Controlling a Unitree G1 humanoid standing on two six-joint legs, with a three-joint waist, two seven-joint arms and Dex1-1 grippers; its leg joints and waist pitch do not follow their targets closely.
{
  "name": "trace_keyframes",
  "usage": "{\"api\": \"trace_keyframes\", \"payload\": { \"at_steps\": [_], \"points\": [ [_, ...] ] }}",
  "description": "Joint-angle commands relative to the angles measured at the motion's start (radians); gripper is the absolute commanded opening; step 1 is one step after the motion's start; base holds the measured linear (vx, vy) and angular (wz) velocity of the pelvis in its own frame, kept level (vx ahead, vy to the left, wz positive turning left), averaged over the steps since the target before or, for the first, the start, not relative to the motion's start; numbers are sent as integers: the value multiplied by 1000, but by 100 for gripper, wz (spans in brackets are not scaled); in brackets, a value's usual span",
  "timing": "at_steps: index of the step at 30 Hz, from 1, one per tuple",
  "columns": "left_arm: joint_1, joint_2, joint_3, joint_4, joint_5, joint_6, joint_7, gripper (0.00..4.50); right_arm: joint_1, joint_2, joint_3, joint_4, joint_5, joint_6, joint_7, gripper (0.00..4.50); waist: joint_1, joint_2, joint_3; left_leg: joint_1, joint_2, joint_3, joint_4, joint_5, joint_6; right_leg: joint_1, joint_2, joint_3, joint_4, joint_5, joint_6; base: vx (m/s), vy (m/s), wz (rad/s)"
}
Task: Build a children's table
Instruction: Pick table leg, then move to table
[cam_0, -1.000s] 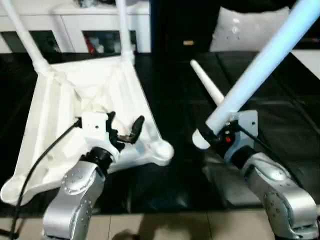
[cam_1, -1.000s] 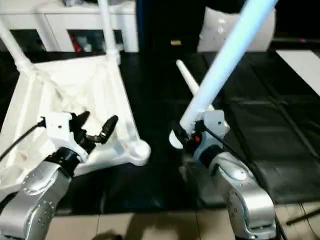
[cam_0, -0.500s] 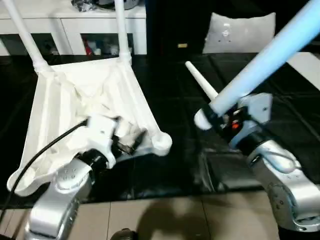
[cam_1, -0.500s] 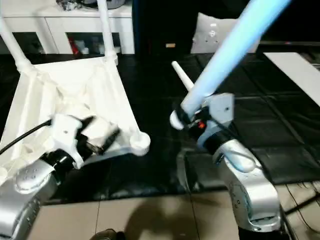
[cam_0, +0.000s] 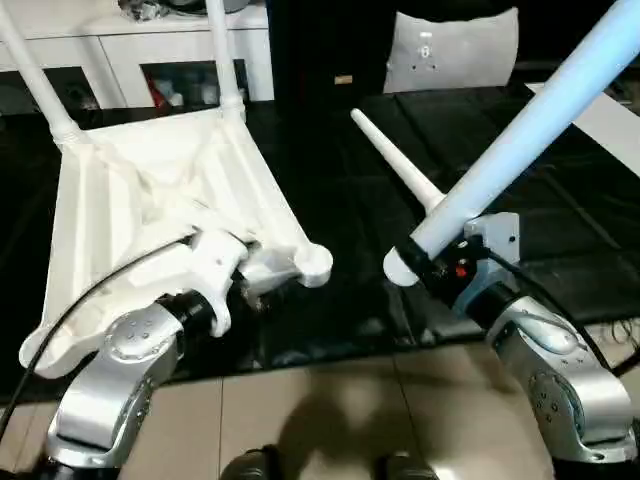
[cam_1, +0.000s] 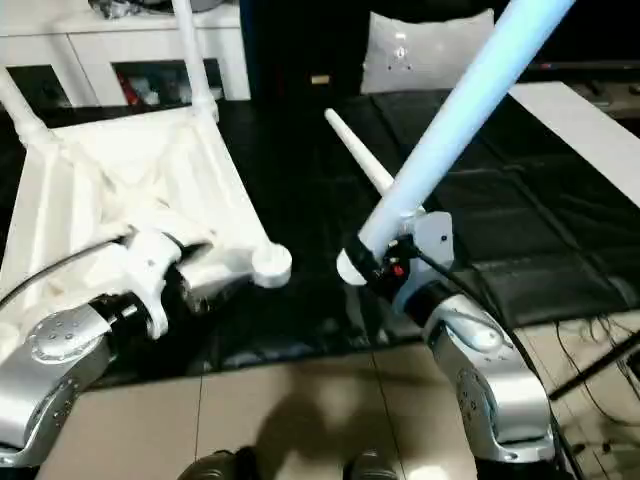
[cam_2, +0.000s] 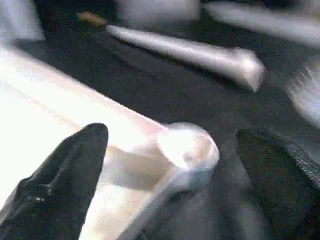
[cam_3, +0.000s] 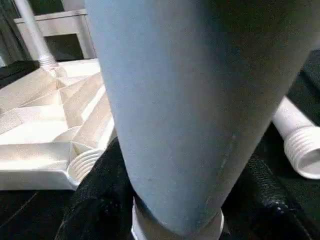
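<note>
Your white plastic rectangular tabletop (cam_0: 150, 190) lies upside down on the black sheet-covered counter (cam_0: 340, 210), ribbed underside facing up, on your left side. Two long round white legs (cam_0: 222, 55) already stand upright in its two far corner sockets. Your left gripper (cam_2: 165, 170) sits at the near corner, its two black fingers (cam_2: 60, 185) spread wide on either side of the round empty corner socket (cam_0: 314, 262); the fingers hold nothing.

Your right gripper (cam_0: 432, 268) is pinching a third long tapered white leg (cam_0: 520, 130) close to its thick end. That leg is lifted off the counter and slants up and away toward the right, with its thick end pointing toward the tabletop but apart from the empty socket.

A fourth white tapered leg (cam_0: 395, 170) lies flat on the counter between the tabletop and your right arm. White cabinets (cam_0: 130, 50) stand behind the counter.
</note>
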Motion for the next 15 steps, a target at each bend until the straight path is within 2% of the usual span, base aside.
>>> {"api": "trace_keyframes", "payload": {
  "at_steps": [1, 2, 3, 4, 5, 6, 7, 8, 9, 10, 11, 12, 13, 14, 15],
  "points": [
    [20, -45, 22, -15, 40, 2, 129, 450, -1, 44, -15, -46, 43, 48, -32, 193, -16, -11, -39, 48, -25, -99, 115, -27, 31, -22, -91, 100, -257, -915, -38, 140, -118, 16],
    [23, -56, 12, -19, 60, 0, 146, 450, 5, 42, -3, -52, 38, 52, -28, 193, -10, -18, -25, 64, -13, -116, 95, -126, -10, 9, -71, 49, -221, -748, -129, 123, -51, 8],
    [27, -69, 0, -22, 86, 8, 163, 450, 10, 35, 19, -58, 19, 60, -29, 193, -8, 7, -29, 97, 18, -121, 51, -271, -51, 2, -25, 9, -185, -572, -172, -110, -73, 16],
    [36, -81, -20, -28, 116, -6, 173, 450, 18, 22, 54, -67, -13, 63, -29, 193, -46, 58, -33, 86, 174, -200, -135, -720, -130, 9, 72, -63, -41, -106, -132, -110, -73, 16],
    [38, -83, -22, -29, 119, -11, 174, 450, 19, 20, 60, -69, -18, 63, -29, 193, -35, 82, -41, 56, 210, -217, -185, -795, -143, 33, 65, -70, 34, 12, -104, -173, -78, 7],
    [43, -89, -21, -33, 117, -7, 182, 450, 22, 19, 68, -70, -23, 62, -29, 193, -39, 61, -52, 44, 196, -266, -186, -815, -98, 48, 65, -81, 60, 58, -98, -110, -38, 1],
    [47, -95, -11, -36, 105, 4, 188, 450, 23, 20, 73, -70, -24, 65, -30, 193, -31, 86, -39, 27, 160, -261, -193, -874, -56, 46, 76, -95, 83, 21, -111, -110, -38, 1],
    [50, -89, -9, -47, 114, 18, 200, 450, 24, 25, 75, -72, -20, 77, -36, 193, -31, 80, -35, 8, 113, -257, -183, -879, -23, 74, 73, -86, 78, -26, -118, -91, -81, 25],
    [50, -87, -10, -53, 120, 23, 208, 450, 25, 26, 75, -74, -16, 84, -42, 193, -29, 65, -48, 7, 84, -265, -165, -820, 3, 88, 64, -63, 49, -70, -120, -84, -120, 30],
    [52, -82, -2, -63, 119, 27, 210, 450, 27, 33, 71, -75, -4, 98, -47, 193, -39, 5, -86, 9, 24, -201, -20, -379, 59, 90, -51, 37, -131, -267, -270, -84, -120, 30],
    [53, -81, 0, -67, 119, 27, 210, 450, 29, 40, 64, -75, 5, 107, -52, 193, -13, -26, -68, -8, -27, -134, 61, -206, 70, 85, -86, 40, -210, -423, -235, -81, -174, 8],
    [59, -79, 4, -76, 120, 26, 210, 450, 37, 76, 28, -73, 48, 147, -76, 193, 9, -34, -64, -19, -20, -124, 74, -63, 71, 85, -93, 62, -211, -507, -152, -85, -184, -10],
    [63, -83, 11, -81, 117, 23, 213, 450, 38, 73, 26, -75, 47, 161, -81, 193, 19, -38, -52, -24, -5, -122, 70, 26, 46, 66, -86, 71, -210, -654, -19, -85, -184, -10],
    [65, -87, 15, -84, 117, 21, 217, 450, 39, 68, 28, -78, 41, 170, -83, 193, 22, -24, -61, -25, 18, -120, 37, 10, 11, 83, -72, 62, -180, -615, 1, -53, -131, -3],
    [70, -94, 20, -89, 116, 8, 218, 450, 42, 49, 36, -80, 16, 172, -83, 193, 24, -16, -60, -15, 35, -120, 11, -17, -2, 80, -64, 48, -170, -538, -17, -37, -76, 1]
  ]
}}
